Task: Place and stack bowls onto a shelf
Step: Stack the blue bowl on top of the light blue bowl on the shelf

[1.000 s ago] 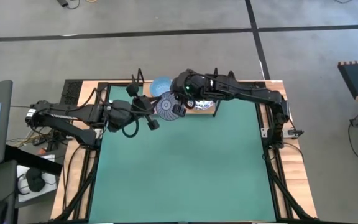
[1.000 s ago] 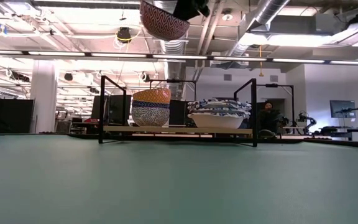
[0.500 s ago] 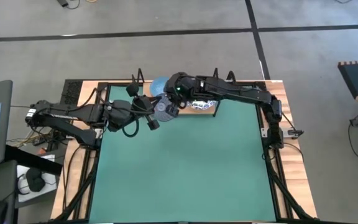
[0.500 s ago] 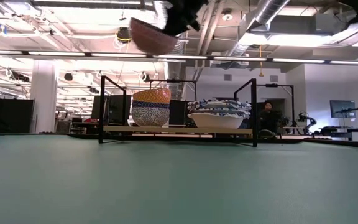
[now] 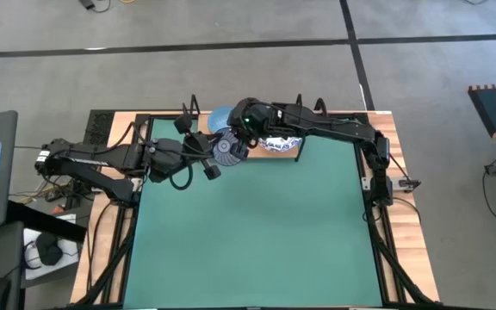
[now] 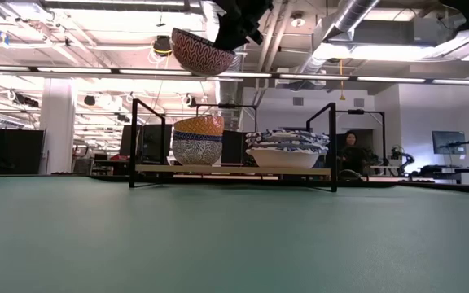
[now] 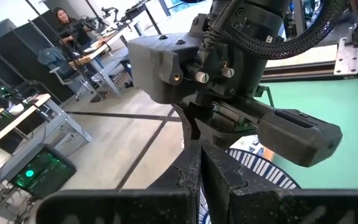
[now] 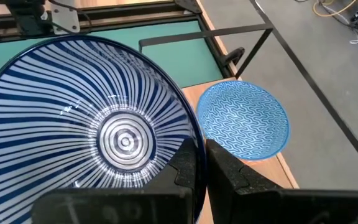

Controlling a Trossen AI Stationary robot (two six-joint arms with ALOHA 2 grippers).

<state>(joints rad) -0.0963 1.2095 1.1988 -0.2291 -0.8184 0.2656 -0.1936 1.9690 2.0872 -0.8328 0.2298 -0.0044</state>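
Low view: right claw (image 6: 236, 37) grips striped bowl (image 6: 203, 53) by rim, high above shelf (image 6: 233, 170).

we see green mat (image 5: 257, 224) covering table centre | wooden table (image 5: 403, 215) bare along right edge | cables and black gear (image 5: 46, 250) off left edge | person (image 6: 351, 152) seated in room behind far edge

Beyond the green mat (image 6: 234, 236) we see an open workshop with a white column (image 6: 57, 126), long strip lights (image 6: 316, 79) and bare ducts (image 6: 344, 18) under the ceiling. From above, we see a grey concrete floor (image 5: 231, 26) crossed by dark tape lines (image 5: 162, 49). In the left wrist view, desks (image 7: 17, 115) stand beside a seated person (image 7: 67, 25).
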